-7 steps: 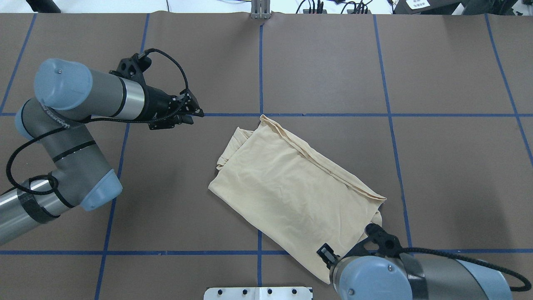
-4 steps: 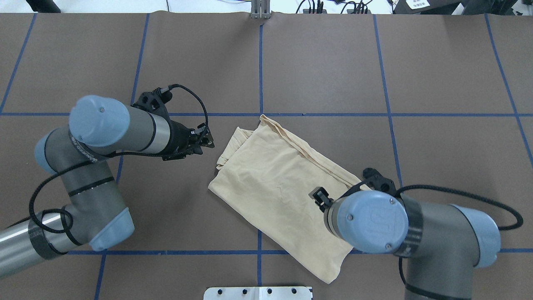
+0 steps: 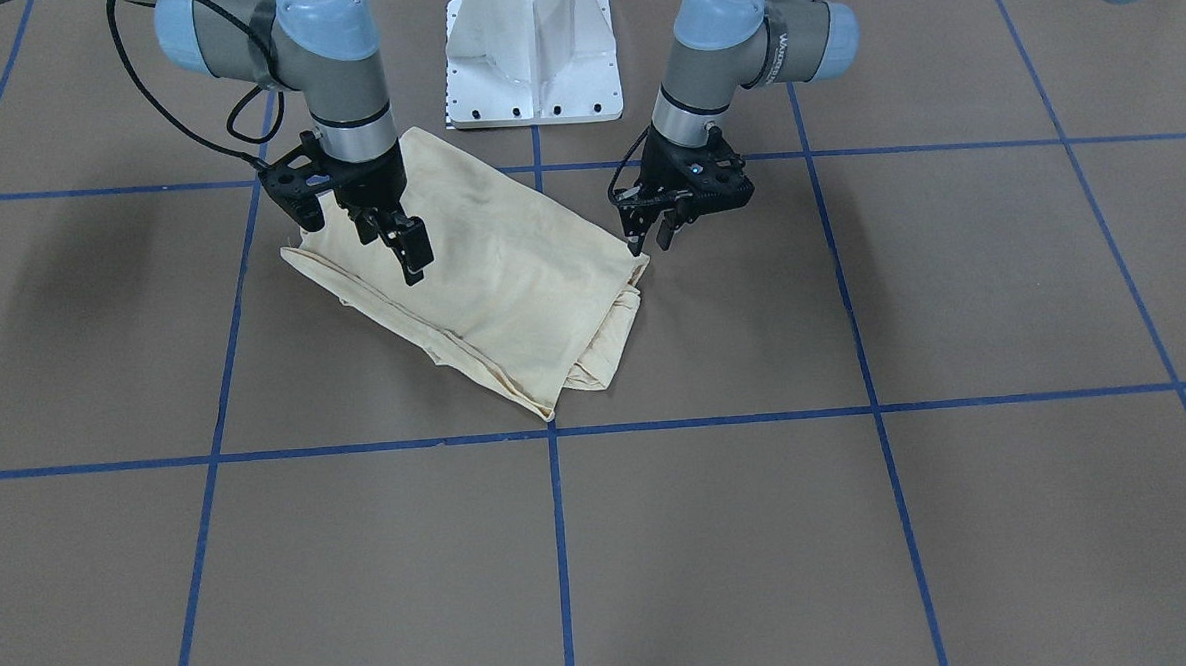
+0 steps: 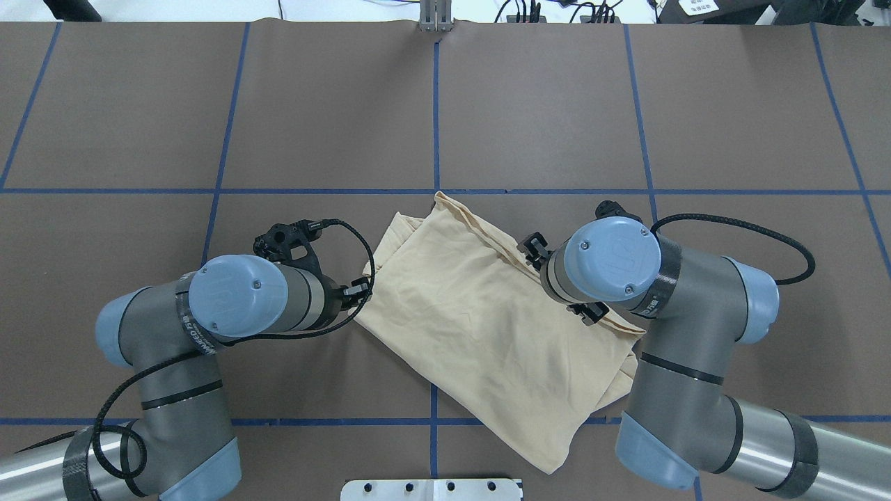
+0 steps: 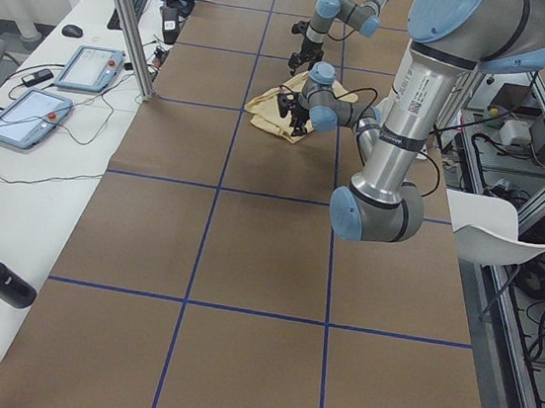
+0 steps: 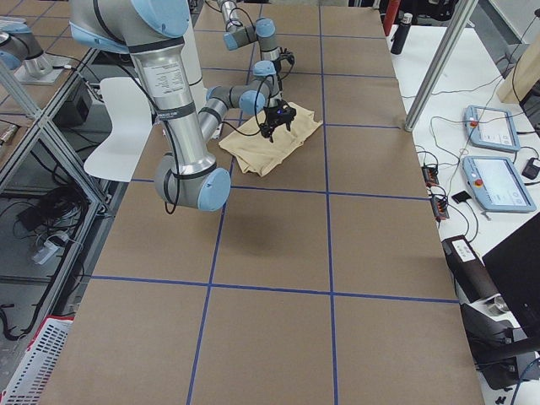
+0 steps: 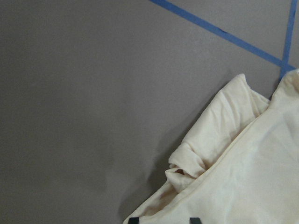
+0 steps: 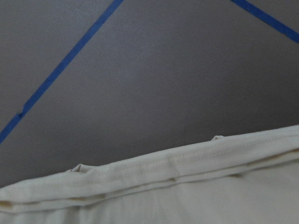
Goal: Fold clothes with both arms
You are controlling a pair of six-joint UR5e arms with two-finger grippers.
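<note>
One wide table point(image 4: 278, 104) bears the cream shirt point(image 4: 473, 306), folded into a slanted oblong beneath both sets of fingers. It looks light and limp, so it will likely sag and slip open unless it is pinched through every layer at an edge. The left gripper point(image 3: 651, 240) hovers with its fingers apart over a corner, the bunched sleeve just beyond its tips. The right gripper point(image 3: 412, 261) hangs over the stacked hem; its fingers are parted wide.
</note>
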